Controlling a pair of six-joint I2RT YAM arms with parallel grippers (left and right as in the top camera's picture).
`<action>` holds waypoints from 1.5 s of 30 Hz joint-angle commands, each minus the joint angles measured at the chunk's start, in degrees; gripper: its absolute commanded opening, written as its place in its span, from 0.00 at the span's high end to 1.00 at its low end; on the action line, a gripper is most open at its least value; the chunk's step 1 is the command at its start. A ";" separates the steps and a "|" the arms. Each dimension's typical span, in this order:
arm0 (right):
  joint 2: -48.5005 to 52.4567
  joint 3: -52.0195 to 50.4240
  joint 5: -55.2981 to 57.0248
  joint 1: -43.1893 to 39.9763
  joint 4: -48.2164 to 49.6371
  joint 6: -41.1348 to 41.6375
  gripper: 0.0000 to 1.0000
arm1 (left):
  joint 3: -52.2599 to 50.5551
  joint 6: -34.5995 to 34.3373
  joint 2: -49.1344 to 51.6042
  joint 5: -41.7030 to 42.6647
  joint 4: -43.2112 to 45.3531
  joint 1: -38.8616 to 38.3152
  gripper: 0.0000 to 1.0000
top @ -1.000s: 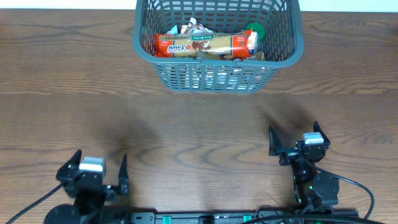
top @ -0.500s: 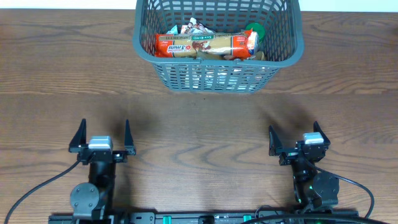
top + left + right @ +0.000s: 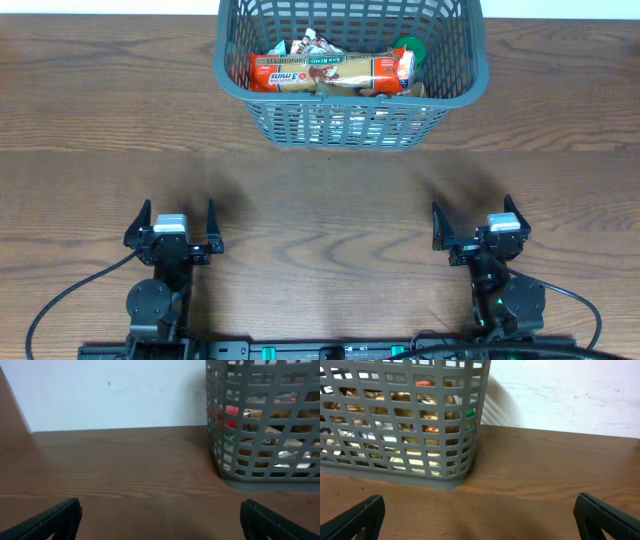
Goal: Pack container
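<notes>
The container (image 3: 352,122) is a dark grey-blue slotted basket at the table's far middle. It holds several food packets, with a long red and tan spaghetti packet (image 3: 330,72) on top and a green lid (image 3: 410,48) at the right. It also shows in the left wrist view (image 3: 220,425) and the right wrist view (image 3: 410,476). My left gripper (image 3: 175,216) is open and empty near the front left edge. My right gripper (image 3: 473,220) is open and empty near the front right edge. Both are far from the basket.
Brown wood table (image 3: 320,200) stretches between the grippers and the basket. A white wall (image 3: 110,395) stands behind the table. Black cables (image 3: 60,300) run off the arm bases at the front edge.
My left gripper has swung from a tilted pose at the front left to face straight ahead, a little further right and forward. The right arm and basket have not moved.
</notes>
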 commanded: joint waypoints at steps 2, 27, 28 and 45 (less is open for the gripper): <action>-0.37 -0.33 0.39 -0.02 0.07 -0.66 0.01 | -0.87 -2.29 -0.48 2.21 -2.69 0.28 0.02; -0.37 -0.33 0.37 -0.02 0.07 -0.68 0.01 | -0.87 -3.26 -0.35 5.38 -2.43 0.28 0.02; -0.37 -0.33 0.39 -0.02 0.07 -0.66 0.01 | -0.87 -3.26 -0.35 5.38 -2.43 0.28 0.03; -0.37 -0.33 0.37 -0.02 0.07 -0.68 0.01 | -0.87 -3.26 -0.35 5.38 -2.43 0.28 0.02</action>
